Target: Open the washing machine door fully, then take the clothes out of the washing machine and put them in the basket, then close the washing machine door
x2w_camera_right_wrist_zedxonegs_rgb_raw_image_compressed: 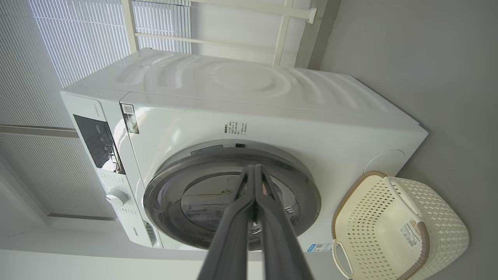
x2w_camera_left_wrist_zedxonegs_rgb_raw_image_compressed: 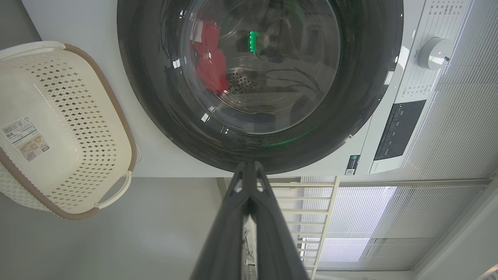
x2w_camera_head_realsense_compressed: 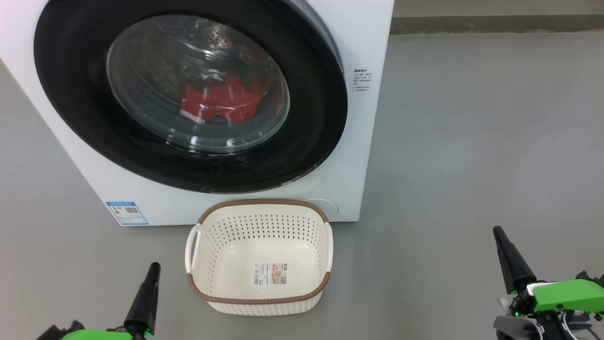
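Clothes of bright red are seen through the glass of the washing machine door, which appears slightly ajar. No garment has been taken out yet, so the opening of the door is judged to be the step in hand. The basket is set empty on the grey floor just in front of the machine and below the door, presumably so that garments can be dropped into it by a short path. The 2 grippers are held low and well apart from the door, 1 at each side of the basket. The left gripper and the right gripper are each pressed fully together, fingers touching, with nothing gripped. Closed fingers are judged suited to hooking the door's edge.
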You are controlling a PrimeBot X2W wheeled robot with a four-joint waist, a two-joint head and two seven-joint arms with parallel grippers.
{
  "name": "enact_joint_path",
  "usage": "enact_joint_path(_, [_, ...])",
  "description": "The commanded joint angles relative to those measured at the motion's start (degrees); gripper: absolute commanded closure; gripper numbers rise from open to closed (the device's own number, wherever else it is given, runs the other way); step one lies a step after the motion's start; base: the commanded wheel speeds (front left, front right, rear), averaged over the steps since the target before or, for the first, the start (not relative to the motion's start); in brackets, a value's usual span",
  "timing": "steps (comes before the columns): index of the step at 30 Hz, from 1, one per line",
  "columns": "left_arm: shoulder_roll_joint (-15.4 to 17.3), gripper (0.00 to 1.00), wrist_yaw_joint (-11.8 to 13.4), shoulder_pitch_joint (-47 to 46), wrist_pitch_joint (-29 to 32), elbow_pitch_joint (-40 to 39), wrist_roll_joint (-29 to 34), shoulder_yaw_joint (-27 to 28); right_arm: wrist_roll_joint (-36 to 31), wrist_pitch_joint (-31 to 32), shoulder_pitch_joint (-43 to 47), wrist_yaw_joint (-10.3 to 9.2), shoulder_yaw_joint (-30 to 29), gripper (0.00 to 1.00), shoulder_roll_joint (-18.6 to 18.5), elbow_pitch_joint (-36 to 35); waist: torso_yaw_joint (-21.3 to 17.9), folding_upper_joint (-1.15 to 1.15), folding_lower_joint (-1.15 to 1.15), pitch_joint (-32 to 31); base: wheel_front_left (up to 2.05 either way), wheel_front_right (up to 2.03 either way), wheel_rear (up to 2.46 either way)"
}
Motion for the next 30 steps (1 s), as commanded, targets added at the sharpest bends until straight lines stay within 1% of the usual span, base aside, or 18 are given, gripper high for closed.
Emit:
enact_joint_path(1, [1.3, 1.0, -0.4, -2.3, 0.4, -1.7, -0.3, 2.0, 0.3, 0.4, -3.1, 0.03, 0.8, 1.0, -1.1, -1.9, 0.0, 0.0, 0.0, 0.0, 0.0, 0.0, 0.0])
enact_joint_path(30, [0.9, 1.0, -0.5, -2.5, 1.0, -1.7, 0.2, 2.8, -0.2, 1.0, -3.3, 0.03, 0.1, 1.0, -0.7, -2.0, 0.0, 0.0, -0.01, 0.0, 0.0, 0.0, 0.0])
